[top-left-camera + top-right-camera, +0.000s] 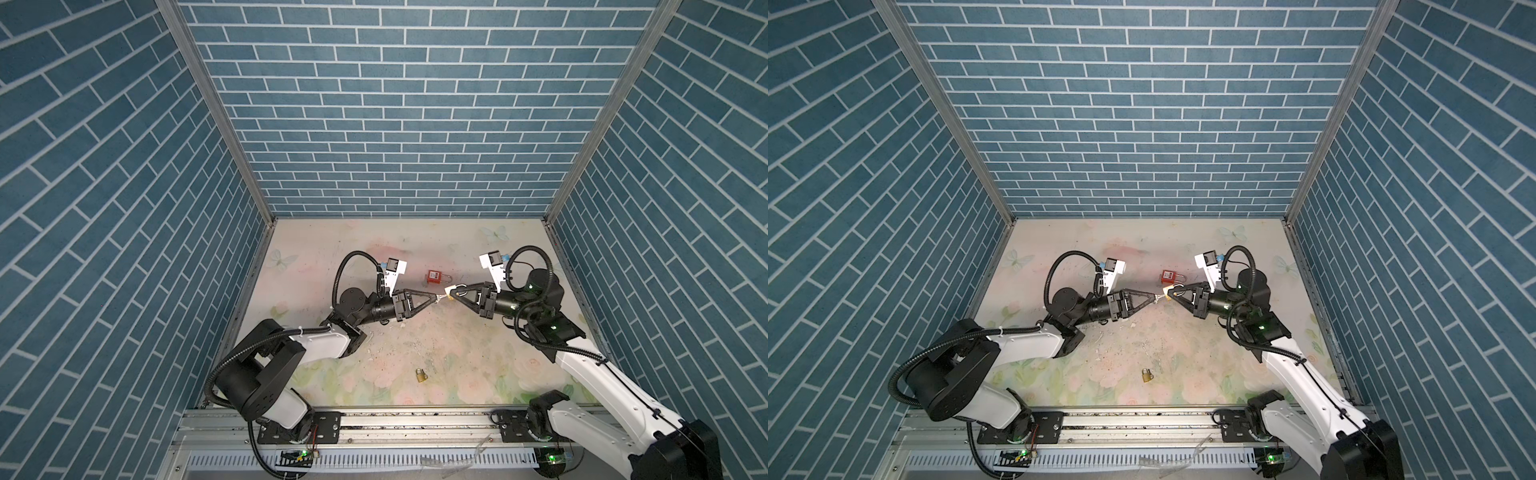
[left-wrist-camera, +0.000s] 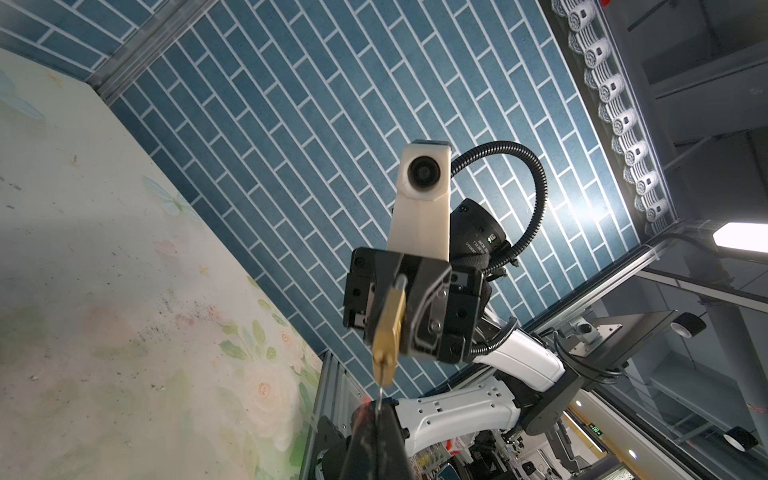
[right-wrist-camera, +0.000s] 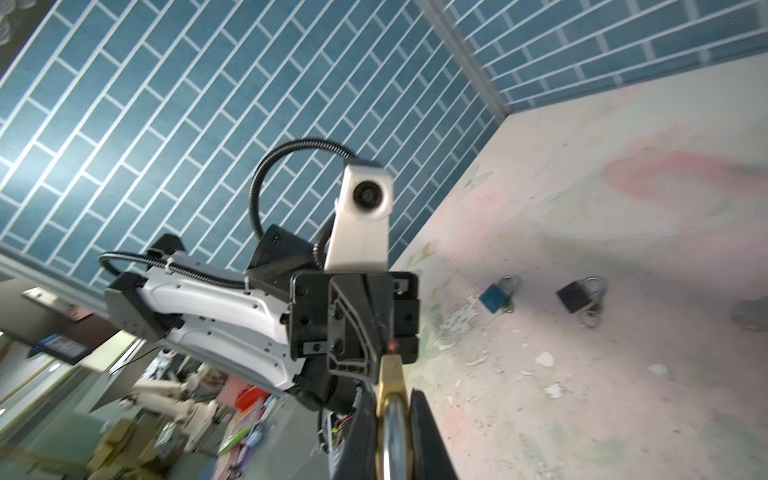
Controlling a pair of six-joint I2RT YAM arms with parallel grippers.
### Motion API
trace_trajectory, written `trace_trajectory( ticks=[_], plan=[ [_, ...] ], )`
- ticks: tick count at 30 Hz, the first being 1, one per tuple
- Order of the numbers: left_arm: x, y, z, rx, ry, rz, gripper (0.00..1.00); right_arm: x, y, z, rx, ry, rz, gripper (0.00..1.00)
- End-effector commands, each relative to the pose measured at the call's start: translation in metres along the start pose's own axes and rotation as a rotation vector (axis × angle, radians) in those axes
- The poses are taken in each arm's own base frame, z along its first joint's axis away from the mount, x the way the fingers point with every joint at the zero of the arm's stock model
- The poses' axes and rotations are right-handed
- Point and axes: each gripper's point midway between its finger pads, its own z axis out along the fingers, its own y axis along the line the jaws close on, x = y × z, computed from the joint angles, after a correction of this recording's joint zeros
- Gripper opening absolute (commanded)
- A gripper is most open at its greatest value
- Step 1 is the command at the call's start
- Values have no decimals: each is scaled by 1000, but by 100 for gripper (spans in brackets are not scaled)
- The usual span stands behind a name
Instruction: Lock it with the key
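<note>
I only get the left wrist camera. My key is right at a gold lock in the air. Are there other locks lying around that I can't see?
Observer: Yes. In both top views a red padlock lies on the table, farther back than the brass padlock that the right end effector holds.
Operator: Wow! Any more?
Observer: A second brass padlock lies alone near the table's front edge.
Operator: Is that all of them?
Observer: No. The right wrist view shows a blue padlock and a black padlock lying side by side on the table.
</note>
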Motion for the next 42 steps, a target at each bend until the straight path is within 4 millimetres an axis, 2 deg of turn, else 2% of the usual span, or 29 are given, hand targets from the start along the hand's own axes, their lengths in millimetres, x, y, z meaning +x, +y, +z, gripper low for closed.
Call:
trace_trajectory(
  ticks=[1, 6, 9, 13, 16, 18, 22, 25, 28, 31, 38, 42],
  plan=[
    [-4, -18, -10, 48, -24, 61, 0, -19, -4, -17, 39, -73, -44, 0],
    [3, -10, -13, 17, -12, 52, 0, -22, -8, -20, 49, -70, -36, 0],
    [6, 1, -12, -42, 1, 54, 0, -14, -16, -20, 76, -45, -3, 0],
    [25, 33, -7, -227, 62, 68, 0, 10, -38, -23, 172, 22, 65, 0],
    [41, 52, -1, -339, 95, 92, 0, 35, -65, -30, 301, 81, 146, 0],
    [54, 64, 4, -384, 120, 85, 0, 54, -80, -36, 371, 127, 207, 0],
    [80, 91, 14, -426, 157, 41, 0, 85, -96, -42, 430, 193, 282, 0],
    [100, 111, 28, -435, 207, 5, 0, 99, -106, -48, 482, 214, 312, 0],
    [121, 129, 41, -440, 278, -29, 0, 107, -109, -50, 495, 225, 325, 0],
    [134, 145, 47, -462, 314, -41, 0, 110, -111, -51, 500, 229, 326, 0],
    [138, 178, 45, -592, 356, -3, 0, 119, -116, -52, 505, 243, 342, 0],
    [141, 193, 35, -661, 364, -6, 0, 122, -118, -51, 504, 248, 351, 0]
  ],
)
